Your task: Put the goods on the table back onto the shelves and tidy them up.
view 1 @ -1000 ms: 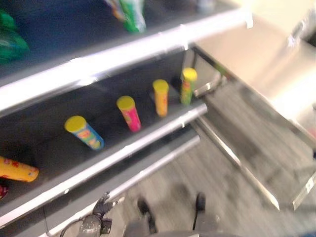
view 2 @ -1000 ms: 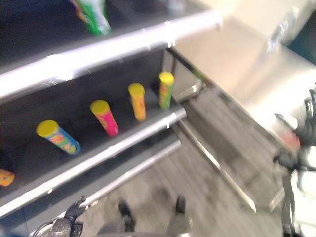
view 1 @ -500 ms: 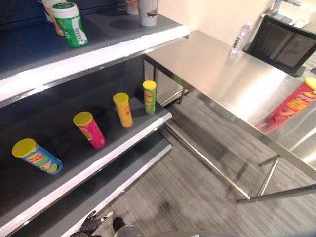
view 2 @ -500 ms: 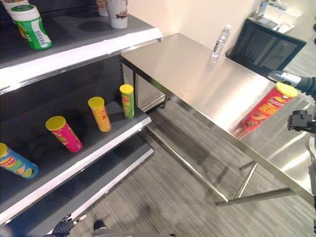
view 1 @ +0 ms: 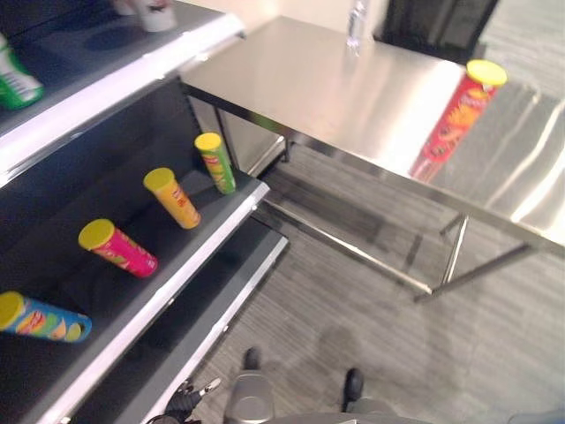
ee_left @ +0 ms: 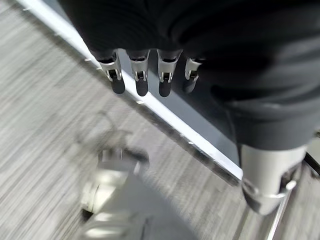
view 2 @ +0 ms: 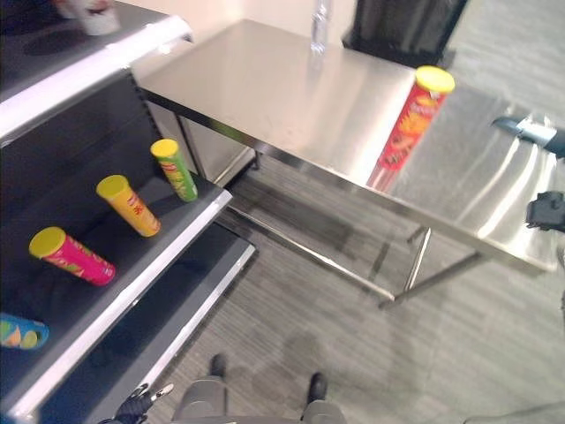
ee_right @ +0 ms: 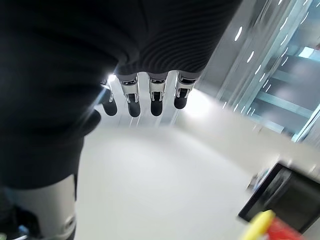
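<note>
With both hands' fingers straight and empty, the right hand [ee_right: 145, 95] is moving away from the red can [view 2: 409, 131] standing on the worktop [view 2: 265, 88], the left hand [ee_left: 145, 75] idling low.

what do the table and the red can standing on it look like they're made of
The table looks like brushed stainless steel: silver-grey, with soft glare and a blurred reflection of the can. The red chip can seems to be printed cardboard with a yellow, probably plastic, lid; the look leaves that open.

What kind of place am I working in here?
Probably a mock shop or a lab set up as one: dark shelves hold a row of chip cans, and one red can stands on a steel table beside them.
</note>
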You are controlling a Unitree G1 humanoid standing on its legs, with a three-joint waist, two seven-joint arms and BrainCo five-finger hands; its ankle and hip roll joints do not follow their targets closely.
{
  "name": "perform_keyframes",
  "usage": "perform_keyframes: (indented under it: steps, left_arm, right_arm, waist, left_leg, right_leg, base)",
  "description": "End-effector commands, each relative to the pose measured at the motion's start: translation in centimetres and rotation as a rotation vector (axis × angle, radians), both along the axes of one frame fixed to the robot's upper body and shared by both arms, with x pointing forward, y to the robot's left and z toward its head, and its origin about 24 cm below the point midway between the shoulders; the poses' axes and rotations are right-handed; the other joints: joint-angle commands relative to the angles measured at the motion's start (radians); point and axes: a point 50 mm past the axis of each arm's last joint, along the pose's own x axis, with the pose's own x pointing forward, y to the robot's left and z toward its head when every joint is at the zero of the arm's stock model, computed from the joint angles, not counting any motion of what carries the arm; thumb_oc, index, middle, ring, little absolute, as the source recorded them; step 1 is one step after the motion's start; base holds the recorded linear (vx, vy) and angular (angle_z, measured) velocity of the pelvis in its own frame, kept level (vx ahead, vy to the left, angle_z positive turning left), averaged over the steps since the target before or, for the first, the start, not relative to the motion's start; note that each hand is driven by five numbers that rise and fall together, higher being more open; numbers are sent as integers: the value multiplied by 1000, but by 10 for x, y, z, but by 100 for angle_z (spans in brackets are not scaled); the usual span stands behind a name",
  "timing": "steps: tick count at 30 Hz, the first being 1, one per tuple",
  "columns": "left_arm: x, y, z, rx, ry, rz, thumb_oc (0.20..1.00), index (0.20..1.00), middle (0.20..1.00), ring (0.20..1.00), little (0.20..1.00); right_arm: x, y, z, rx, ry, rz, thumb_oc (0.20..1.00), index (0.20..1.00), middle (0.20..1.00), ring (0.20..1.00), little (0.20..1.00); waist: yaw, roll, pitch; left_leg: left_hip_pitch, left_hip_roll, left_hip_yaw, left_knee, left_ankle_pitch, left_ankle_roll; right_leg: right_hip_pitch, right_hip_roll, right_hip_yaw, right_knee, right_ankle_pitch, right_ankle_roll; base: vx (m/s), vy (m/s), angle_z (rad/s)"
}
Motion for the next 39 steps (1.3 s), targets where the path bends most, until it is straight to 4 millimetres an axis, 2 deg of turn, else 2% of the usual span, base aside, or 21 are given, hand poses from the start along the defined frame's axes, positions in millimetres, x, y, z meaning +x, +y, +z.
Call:
perform_keyframes:
  steps: [1,4,7,11,15,19,20,21,23,24,25,26,27,28,29,31,32,34,36,37,39]
  left_arm:
    - [19,14,10,52,-50,-64,1000,1000,1000,1000,1000]
    - [12,16,7,56,-25,-36,1000,1000,1000,1000,1000]
    - [11,17,7,59,-18,-26,1000,1000,1000,1000,1000]
    - [14,16,9,53,-42,-17,1000,1000,1000,1000,1000]
    - [17,14,10,49,-59,-22,1000,1000,1000,1000,1000]
    - [18,15,11,53,-62,-24,1000,1000,1000,1000,1000]
    - [17,17,11,57,-56,-24,1000,1000,1000,1000,1000]
    - [16,16,10,57,-49,-31,1000,1000,1000,1000,1000]
    - [17,16,10,64,-45,-48,1000,1000,1000,1000,1000]
    - [19,17,11,67,-48,-53,1000,1000,1000,1000,1000]
    - [19,17,11,66,-48,-53,1000,1000,1000,1000,1000]
    - [20,21,13,82,-52,-57,1000,1000,1000,1000,1000]
    - [20,22,14,83,-56,-55,1000,1000,1000,1000,1000]
    - [20,22,14,84,-55,-56,1000,1000,1000,1000,1000]
    - [22,24,15,88,-60,-51,1000,1000,1000,1000,1000]
    - [24,23,15,87,-65,-56,1000,1000,1000,1000,1000]
    - [26,23,15,87,-68,-62,1000,1000,1000,1000,1000]
    - [28,22,16,91,-75,-70,1000,1000,1000,1000,1000]
    - [30,23,17,100,-77,-71,1000,1000,1000,1000,1000]
    - [30,24,18,99,-84,-68,1000,1000,1000,1000,1000]
    - [28,25,16,103,-65,-64,1000,1000,1000,1000,1000]
  right_arm:
    - [1,-2,20,-3,-106,-34,1000,1000,1000,1000,1000]
    - [6,-1,15,13,-93,-42,1000,1000,1000,1000,1000]
    - [8,1,12,18,-83,-38,1000,1000,1000,1000,1000]
    - [10,4,11,27,-93,-21,1000,1000,1000,1000,1000]
    - [11,4,10,36,-96,-32,1000,1000,1000,1000,1000]
    - [16,1,9,42,-84,-44,1000,1000,1000,1000,1000]
    - [17,0,9,49,-79,-50,1000,1000,1000,1000,1000]
    - [16,-2,11,52,-84,-55,1000,1000,1000,1000,1000]
    - [15,-4,15,59,-96,-58,1000,1000,1000,1000,1000]
    - [14,-5,15,68,-99,-55,1000,1000,1000,1000,1000]
    - [14,-5,16,67,-100,-55,1000,1000,1000,1000,1000]
    - [14,-9,12,81,-91,-65,1000,1000,1000,1000,1000]
    - [14,-10,11,80,-83,-68,1000,1000,1000,1000,1000]
    - [14,-10,11,80,-82,-69,1000,1000,1000,1000,1000]
    - [14,-10,12,81,-81,-66,1000,1000,1000,1000,1000]
    - [15,-10,16,87,-93,-55,1000,1000,1000,1000,1000]
    - [15,-11,18,89,-95,-60,1000,1000,1000,1000,1000]
    - [14,-15,18,101,-97,-73,1000,1000,1000,1000,1000]
    - [14,-19,16,100,-95,-113,1000,1000,1000,1000,1000]
    - [12,-20,14,88,-77,-118,1000,1000,1000,1000,1000]
    - [6,-21,14,93,-95,-124,1000,1000,1000,1000,1000]
  waist:
    - [34,-61,-14]
    - [31,-51,-39]
    - [20,-71,-67]
    - [14,-94,-95]
    - [17,-114,-120]
    - [21,-118,-125]
    - [18,-116,-114]
    - [12,-112,-104]
    - [-2,-92,-85]
    - [-7,-77,-74]
    - [-7,-77,-72]
    - [-8,-50,-61]
    - [-6,-49,-62]
    - [-8,-50,-62]
    - [2,-46,-65]
    - [2,-46,-69]
    - [-3,-48,-68]
    - [-19,-54,-65]
    - [-39,-64,-59]
    - [-41,-74,-62]
    - [-47,-99,-76]
  left_leg:
    - [-130,-67,47,-46,124,-33]
    - [-82,-75,38,-102,143,-18]
    - [-53,-80,36,-113,141,-13]
    - [-8,-89,57,-112,104,13]
    - [36,-106,83,-125,65,42]
    - [74,-123,95,-140,41,65]
    - [105,-138,94,-146,28,82]
    - [125,-149,91,-149,19,97]
    - [158,-158,80,-155,8,117]
    - [170,-156,71,-158,5,125]
    - [170,-158,70,-158,6,125]
    - [209,-149,47,-169,-6,131]
    - [220,-148,47,-176,-11,125]
    - [220,-149,44,-176,-12,125]
    - [222,-142,47,-179,-20,113]
    - [224,-134,35,-181,-31,94]
    - [229,-134,23,-182,-39,85]
    - [248,-134,-2,-184,-60,72]
    - [275,-130,-32,-187,-76,64]
    - [282,-135,-42,-186,-83,59]
    - [292,-134,-57,-186,-83,49]
  right_leg:
    - [249,107,-19,-258,-71,-14]
    - [271,116,12,-258,-98,-11]
    - [287,93,24,-256,-110,-8]
    - [290,57,41,-223,-121,2]
    - [278,19,60,-177,-112,30]
    - [232,-11,64,-77,-100,63]
    - [180,-32,69,43,-52,97]
    - [149,-47,73,121,-2,113]
    - [108,-60,69,251,65,114]
    - [86,-59,65,322,73,106]
    - [82,-61,66,332,69,106]
    - [27,-80,38,443,57,90]
    - [12,-111,14,423,44,85]
    - [14,-112,10,423,41,84]
    - [4,-145,-21,349,4,73]
    - [10,-172,-61,202,-19,65]
    - [-1,-172,-63,110,-3,68]
    - [0,-154,-27,-81,66,89]
    - [-33,-136,66,-154,124,116]
    - [-20,-133,83,-192,129,120]
    - [-3,-130,89,-192,154,118]
  base:
    - [140,58,-28]
    - [214,105,-18]
    - [211,111,-19]
    - [176,113,-36]
    - [140,123,-31]
    - [85,133,-19]
    - [59,161,-23]
    - [82,217,-23]
    - [50,184,-6]
    - [16,123,-1]
    - [103,148,5]
    - [126,84,16]
    - [142,82,26]
    - [85,-39,31]
    - [97,-75,26]
    - [131,-139,15]
    - [147,-173,3]
    - [193,-182,18]
    - [184,-138,45]
    - [119,-119,74]
    - [162,-222,86]
